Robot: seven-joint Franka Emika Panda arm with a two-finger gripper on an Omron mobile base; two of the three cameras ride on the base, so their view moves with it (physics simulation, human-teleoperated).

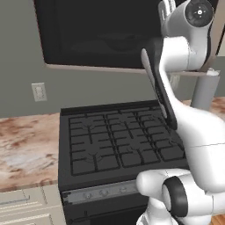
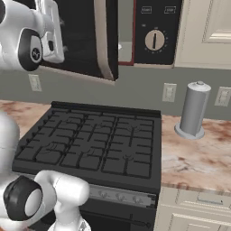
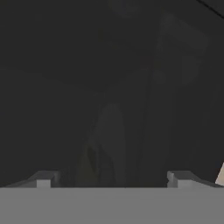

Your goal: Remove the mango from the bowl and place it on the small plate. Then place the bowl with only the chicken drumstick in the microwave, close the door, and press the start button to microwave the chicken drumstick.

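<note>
Left to right, from the right base view. The white arm rises at far left, its hand up against the outer face of the microwave's door (image 2: 85, 38). The door stands partly swung, its pale edge toward the camera. Between that edge and the control panel a slice of grey interior and a red frame line shows; bowl and drumstick can't be made out through it.

Gripper (image 3: 112, 181): in the hand view the two finger tips stand far apart at the bottom, nothing between them, the door's dark window glass close in front. Spread wide, holding nothing.

Step in hand, as I judge it: closing the door. The open hand looks set to push with its flat, not to grasp. Next move calls for a steady shove along the door's arc until it seats, then a reach right to the panel, where the dial (image 2: 154, 40) and two small buttons above it sit.

Below: black gas stove (image 2: 94, 144), grates bare. Right of it a reddish marbled counter (image 2: 198, 155) with a grey cylindrical canister (image 2: 194, 110). Grey wall with white outlets (image 2: 169, 92). Cream cabinet (image 2: 205, 31) right of the microwave (image 2: 155, 31).
</note>
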